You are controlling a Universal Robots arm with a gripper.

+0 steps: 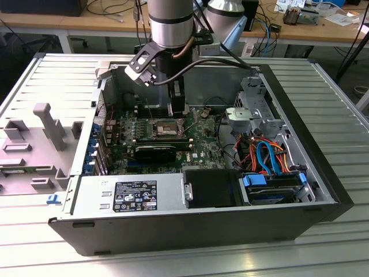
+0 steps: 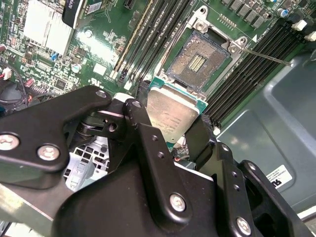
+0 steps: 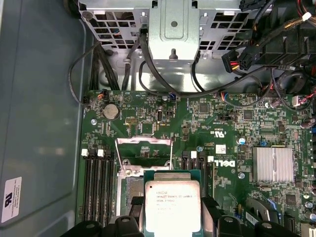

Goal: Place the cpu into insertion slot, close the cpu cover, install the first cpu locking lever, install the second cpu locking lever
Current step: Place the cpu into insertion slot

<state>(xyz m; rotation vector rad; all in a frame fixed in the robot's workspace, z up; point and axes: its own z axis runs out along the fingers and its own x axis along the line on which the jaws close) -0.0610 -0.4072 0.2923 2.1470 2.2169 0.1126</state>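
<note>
The cpu point(image 2: 173, 116), a flat square chip with a silver-grey top, is pinched by the black pincer point(image 2: 170, 121) near the uncovered square insertion slot point(image 2: 197, 57), inside the open metal computer case point(image 1: 173, 231).

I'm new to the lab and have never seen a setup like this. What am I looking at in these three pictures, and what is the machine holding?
This is one robot arm reaching down into an open computer case that lies on a metal table. The exterior view comes from a camera off the arm. Both wrist views come from cameras riding on the arm, looking past its gripper onto the green motherboard. The black fingers are shut on the cpu, a small square chip with a silver top. Close by, the insertion slot is uncovered with nothing in it, and the cpu cover stands lifted.
</note>
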